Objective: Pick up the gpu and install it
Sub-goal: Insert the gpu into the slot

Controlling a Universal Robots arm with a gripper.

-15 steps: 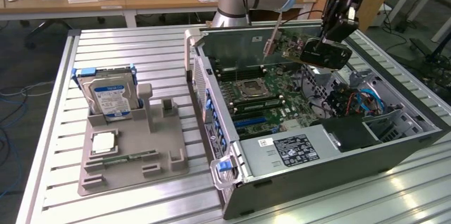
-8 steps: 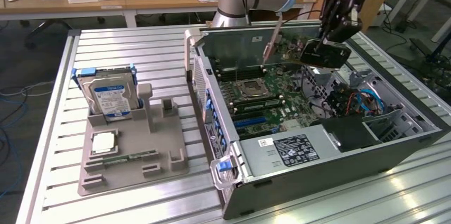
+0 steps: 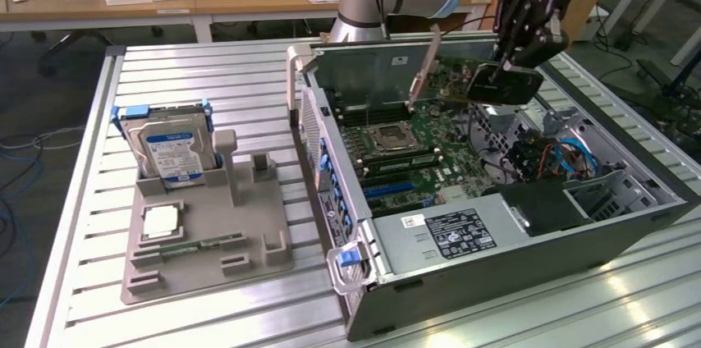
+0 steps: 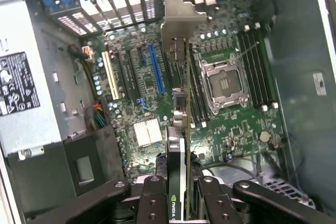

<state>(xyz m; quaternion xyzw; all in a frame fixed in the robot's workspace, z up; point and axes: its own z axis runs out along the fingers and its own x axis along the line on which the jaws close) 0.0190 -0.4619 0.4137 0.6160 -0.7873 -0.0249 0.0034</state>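
My gripper [image 3: 507, 67] is shut on the gpu [image 3: 490, 85], a dark card with a silver bracket [image 3: 424, 69] at its end. It hangs tilted above the open computer case [image 3: 613, 233], over the green motherboard [image 3: 432, 147], touching nothing below. In the wrist view the gpu [image 4: 182, 129] shows edge-on between the two black fingers [image 4: 152, 203], its bracket [image 4: 180, 22] pointing at the case's rear slots. Under the card lie the motherboard [image 4: 236, 124], a long blue slot [image 4: 156, 74] just beside the card's line, and the CPU socket [image 4: 226, 82] on its other side.
A grey holder [image 3: 203, 254] on the slatted table at the exterior view's left carries a hard drive [image 3: 164, 147], a processor chip [image 3: 161, 221] and a green memory stick [image 3: 203, 243]. Inside the case sit a labelled power supply [image 3: 455, 233] and loose cables [image 3: 547, 155].
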